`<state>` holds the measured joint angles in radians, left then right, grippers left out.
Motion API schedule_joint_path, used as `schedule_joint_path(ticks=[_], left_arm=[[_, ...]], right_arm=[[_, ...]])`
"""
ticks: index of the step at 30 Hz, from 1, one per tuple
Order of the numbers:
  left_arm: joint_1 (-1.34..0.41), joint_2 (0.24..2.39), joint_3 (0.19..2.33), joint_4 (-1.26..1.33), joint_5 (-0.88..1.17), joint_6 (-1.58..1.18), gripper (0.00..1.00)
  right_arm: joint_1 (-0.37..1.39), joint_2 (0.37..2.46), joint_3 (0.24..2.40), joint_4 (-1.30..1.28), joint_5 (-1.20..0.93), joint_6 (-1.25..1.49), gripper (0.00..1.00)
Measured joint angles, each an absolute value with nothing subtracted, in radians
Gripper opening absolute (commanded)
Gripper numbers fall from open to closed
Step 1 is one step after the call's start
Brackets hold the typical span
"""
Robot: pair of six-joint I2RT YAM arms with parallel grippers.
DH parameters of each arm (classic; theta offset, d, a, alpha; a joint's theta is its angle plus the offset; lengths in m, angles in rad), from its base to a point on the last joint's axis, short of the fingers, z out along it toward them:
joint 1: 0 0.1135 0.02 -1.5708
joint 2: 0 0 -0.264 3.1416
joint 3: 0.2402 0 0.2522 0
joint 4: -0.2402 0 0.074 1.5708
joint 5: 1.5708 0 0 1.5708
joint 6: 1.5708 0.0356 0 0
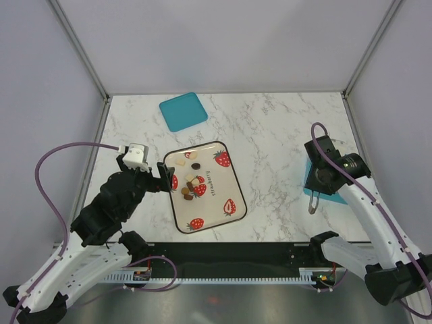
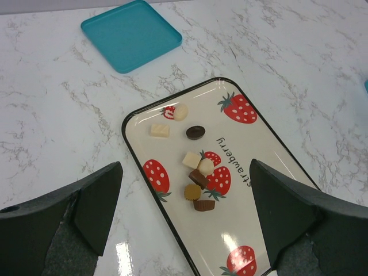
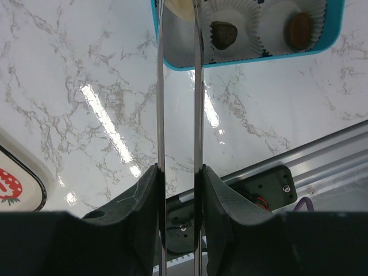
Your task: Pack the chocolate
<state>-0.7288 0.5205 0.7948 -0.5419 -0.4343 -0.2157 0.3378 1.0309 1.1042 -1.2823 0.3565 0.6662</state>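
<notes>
Several small chocolates (image 2: 198, 179), dark brown, tan and cream-white, lie on a cream tray (image 2: 259, 144) printed with strawberries; they also show in the top view (image 1: 192, 183) on the tray (image 1: 209, 210). My left gripper (image 2: 185, 172) is open and empty, hovering over the tray's left part (image 1: 164, 177). My right gripper (image 3: 178, 168) is shut on metal tongs (image 3: 160, 103), whose arms reach over a teal box (image 3: 253, 60). Its paper cups hold a dark chocolate (image 3: 223, 33) and a brown one (image 3: 299, 29). The tong tips are out of view.
A teal lid (image 1: 183, 111) lies at the back of the marble table, also in the left wrist view (image 2: 131, 33). The teal box (image 1: 310, 182) sits at the right, mostly under my right gripper (image 1: 322, 172). A metal rail (image 3: 322, 155) runs along the near edge.
</notes>
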Motion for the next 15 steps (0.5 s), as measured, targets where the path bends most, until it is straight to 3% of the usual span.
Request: schedule_joint_path(ticks=[15], left_arm=[[-0.729,0.509,0.795,-0.541,-0.434,-0.216,1.00]], right_arm=[[0.260,0.990,1.021,-1.277,0.322,0.639,0.40]])
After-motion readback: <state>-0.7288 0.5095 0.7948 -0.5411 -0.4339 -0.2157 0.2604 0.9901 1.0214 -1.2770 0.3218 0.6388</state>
